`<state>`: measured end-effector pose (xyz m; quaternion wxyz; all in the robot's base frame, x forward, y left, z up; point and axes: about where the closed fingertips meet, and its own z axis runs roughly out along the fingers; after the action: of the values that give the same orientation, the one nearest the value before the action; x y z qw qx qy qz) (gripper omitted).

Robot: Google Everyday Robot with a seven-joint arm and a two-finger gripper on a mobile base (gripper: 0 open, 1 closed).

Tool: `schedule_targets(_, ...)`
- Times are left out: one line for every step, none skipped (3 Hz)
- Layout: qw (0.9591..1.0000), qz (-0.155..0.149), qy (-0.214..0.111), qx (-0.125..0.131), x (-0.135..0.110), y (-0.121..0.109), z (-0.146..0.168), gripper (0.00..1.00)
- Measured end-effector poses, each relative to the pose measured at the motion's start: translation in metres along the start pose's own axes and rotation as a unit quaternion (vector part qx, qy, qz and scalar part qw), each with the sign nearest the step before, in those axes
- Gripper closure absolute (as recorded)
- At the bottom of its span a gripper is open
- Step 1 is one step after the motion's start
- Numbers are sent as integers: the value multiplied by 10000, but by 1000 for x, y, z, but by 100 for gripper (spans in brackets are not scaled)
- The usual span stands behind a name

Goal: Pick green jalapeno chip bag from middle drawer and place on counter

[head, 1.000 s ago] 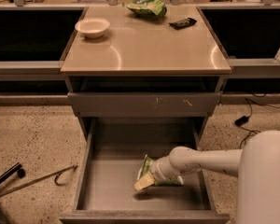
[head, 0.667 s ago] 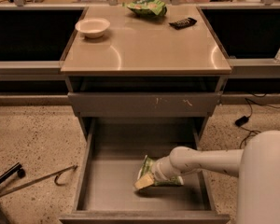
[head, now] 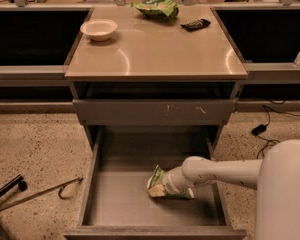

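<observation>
1. The green jalapeno chip bag [head: 156, 183] lies on the floor of the middle drawer [head: 120, 201], right of the drawer's centre.
2. My claw [head: 164, 188] is down inside the drawer, closing over the bag's middle; my arm reaches in over the drawer's right wall. It is not fully spread, but I cannot tell whether it is pinching the bag yet.
3. Above the drawer is the table [head: 155, 54]. A bowl [head: 98, 29] and another green bag [head: 157, 6] sit toward its back, so I judge the near part best for placing.
</observation>
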<state>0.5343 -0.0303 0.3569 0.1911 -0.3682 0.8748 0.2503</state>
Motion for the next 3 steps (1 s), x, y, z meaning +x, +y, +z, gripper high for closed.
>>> schedule_targets(9996, -155, -179, -129, -33, 15, -43, 87)
schedule_targets(9979, -406, -311, -395, -78, 36, -100, 100)
schedule_targets(9961, -500, -129, -719, -82, 54, -118, 100)
